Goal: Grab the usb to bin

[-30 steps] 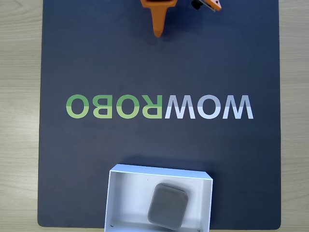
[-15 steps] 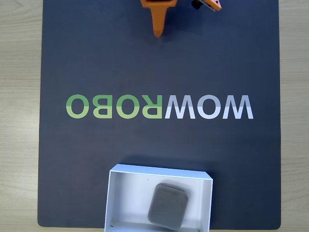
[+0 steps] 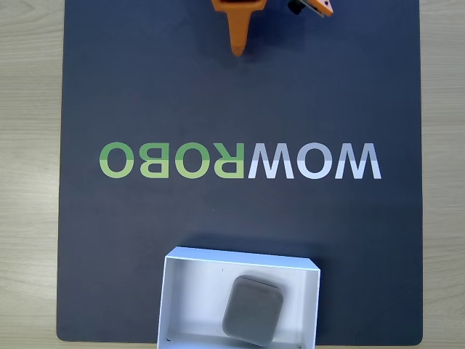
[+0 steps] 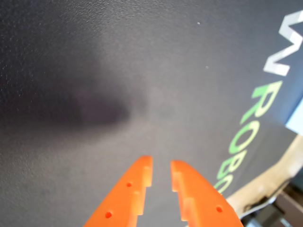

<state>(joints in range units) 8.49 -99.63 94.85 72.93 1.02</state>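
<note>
The usb (image 3: 251,309), a small grey rounded square block, lies flat inside the bin (image 3: 240,256), a shallow white box at the bottom middle of the fixed view. It rests right of the box's middle, slightly turned. My orange gripper (image 3: 237,48) hangs at the top edge of the same view, far from the box, pointing down at the mat. In the wrist view the gripper (image 4: 161,164) has its two orange fingers almost together, a narrow slit between them and nothing held. It hovers over bare dark mat.
A dark mat (image 3: 145,87) with upside-down WOWROBO lettering (image 3: 240,161) covers the wooden table (image 3: 29,174). The bin sits at the mat's near edge. Another orange arm part (image 3: 316,7) pokes in at the top right.
</note>
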